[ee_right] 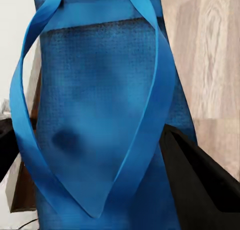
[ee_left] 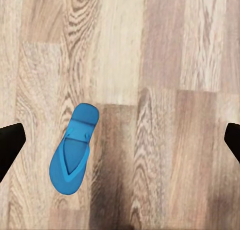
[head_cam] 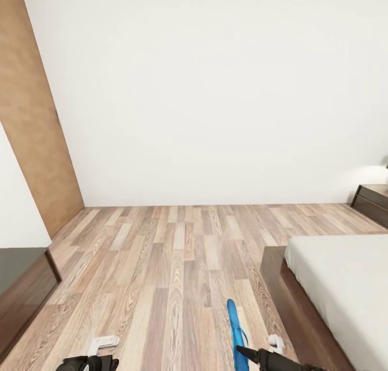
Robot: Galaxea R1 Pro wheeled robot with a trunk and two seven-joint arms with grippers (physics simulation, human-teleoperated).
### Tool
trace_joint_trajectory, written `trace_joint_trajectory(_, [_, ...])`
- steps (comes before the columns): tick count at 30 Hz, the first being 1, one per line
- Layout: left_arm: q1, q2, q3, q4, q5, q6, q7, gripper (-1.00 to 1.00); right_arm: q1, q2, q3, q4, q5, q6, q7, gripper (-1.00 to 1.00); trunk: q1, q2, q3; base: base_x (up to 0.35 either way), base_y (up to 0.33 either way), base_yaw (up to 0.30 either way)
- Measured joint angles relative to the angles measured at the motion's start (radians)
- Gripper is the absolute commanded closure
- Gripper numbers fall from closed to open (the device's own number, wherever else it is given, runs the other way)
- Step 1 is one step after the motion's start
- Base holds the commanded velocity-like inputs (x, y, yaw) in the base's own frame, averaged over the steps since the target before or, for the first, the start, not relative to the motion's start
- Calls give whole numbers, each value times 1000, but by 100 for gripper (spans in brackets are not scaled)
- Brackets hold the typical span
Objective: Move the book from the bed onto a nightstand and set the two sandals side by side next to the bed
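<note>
My right gripper [head_cam: 245, 352] is shut on one blue sandal [head_cam: 234, 328], holding it on edge above the floor beside the foot of the bed [head_cam: 345, 285]. In the right wrist view this sandal [ee_right: 100, 104] sits between the black fingers [ee_right: 200, 185], straps facing the camera. The other blue sandal [ee_left: 74, 150] lies flat on the wood floor below my left gripper [ee_left: 120, 145], which hangs open with its fingers [ee_left: 10, 147] wide apart. A dark nightstand [head_cam: 372, 201] stands by the far wall, past the bed. The book is out of view.
A long low dark-wood cabinet [head_cam: 21, 285] runs along the left. A brown wood panel [head_cam: 32, 118] stands in the back-left corner. Plank floor [head_cam: 172, 252] stretches between the cabinet and the bed up to the white wall.
</note>
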Motion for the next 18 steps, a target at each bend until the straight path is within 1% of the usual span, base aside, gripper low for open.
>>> trace_joint_trajectory(3, [0, -2, 0, 0, 1, 0, -1, -100, -2, 38, -2, -91, -5, 121, -29, 100, 12, -21, -9, 0, 0, 0])
trace_joint_trajectory(5, [0, -4, 0, 0, 1, 0, -1, -100, -2, 47, -2, -144, -7, 163, -44, 100, 19, -35, -16, 0, 0, 0])
trace_joint_trajectory(6, [0, -5, 0, 0, 1, 0, -1, -100, -4, 52, -3, -207, -13, 208, -61, 100, 23, -42, -19, 0, 0, 0])
trace_joint_trajectory(7, [0, -5, 0, 0, 1, 0, -2, -100, -3, 54, -1, -222, -8, 217, -64, 100, 27, -49, -22, 0, 0, 0])
trace_joint_trajectory(9, [0, -6, 0, 0, 2, 2, -3, -100, -4, 55, -2, -255, -13, 243, -83, 100, 35, -63, -28, 0, 0, 0])
trace_joint_trajectory(11, [0, -6, 0, 0, 3, 2, -3, -100, -6, 56, -2, -271, -24, 258, -118, 100, 42, -77, -35, 0, 0, 0])
trace_joint_trajectory(13, [0, -6, 0, 0, 3, 2, -3, -100, -6, 57, -2, -275, -38, 262, -135, 100, 50, -91, -41, 0, 0, 0])
trace_joint_trajectory(14, [0, -6, 0, 0, 3, 2, -3, -100, -7, 57, -3, -278, -68, 265, -154, 100, 54, -98, -44, 0, 0, 0])
trace_joint_trajectory(16, [0, -6, 0, 0, 3, 2, -3, -100, -7, 56, -3, -279, -95, 265, -164, 100, 61, -112, -50, 0, 0, 0])
trace_joint_trajectory(17, [0, -8, 0, 0, 3, 2, -4, -100, -7, 56, -4, -279, -122, 266, -168, 100, 65, -119, -53, 0, 0, 0])
trace_joint_trajectory(18, [0, -9, 0, 0, 3, 1, -4, -100, -7, 56, -4, -278, -134, 266, -169, 100, 69, -126, -56, 0, 0, 0])
